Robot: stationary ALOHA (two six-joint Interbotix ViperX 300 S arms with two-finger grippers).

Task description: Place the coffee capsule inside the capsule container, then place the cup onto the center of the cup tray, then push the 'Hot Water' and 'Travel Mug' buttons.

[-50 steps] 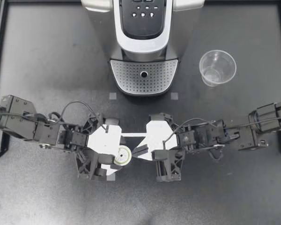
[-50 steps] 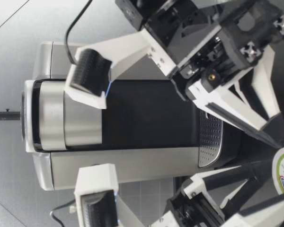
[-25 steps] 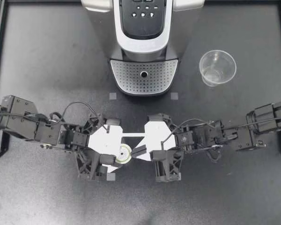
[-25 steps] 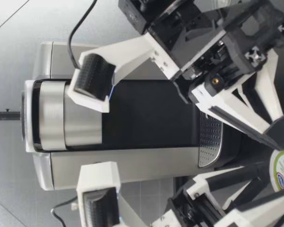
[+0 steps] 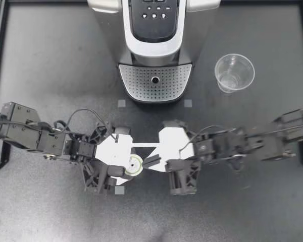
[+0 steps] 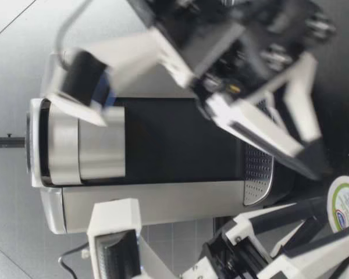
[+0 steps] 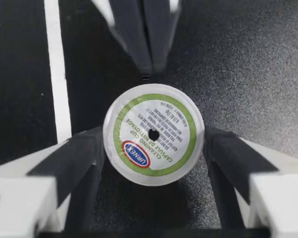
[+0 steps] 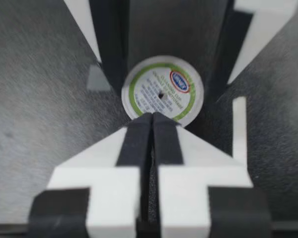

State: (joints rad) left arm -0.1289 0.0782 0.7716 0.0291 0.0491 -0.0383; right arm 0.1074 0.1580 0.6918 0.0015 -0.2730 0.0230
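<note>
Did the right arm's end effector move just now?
Yes. My right end effector has risen: in the low view it sits higher against the coffee machine than before.

Top view: even, diffuse overhead light with no hard shadows, only soft dark patches tight under the arms. The matte black table [image 5: 40,75] reads grainy. Glare on the shoulders of the brushed-silver coffee machine [image 5: 105,30] and on the rim of the clear plastic cup [image 5: 234,72]. My right arm [image 5: 257,145] is smeared by motion blur; my left arm [image 5: 35,136] is crisp.

Low view: bright pale backdrop, right arm streaked, machine body sharp with a soft highlight band.

Left wrist view: white round capsule with green-ringed foil lid [image 7: 153,134] in focus and brightly lit. The dark near fingers [image 7: 72,158] are soft, with deep shadow beneath.

Right wrist view: whole frame soft, small lid print unreadable.
</note>
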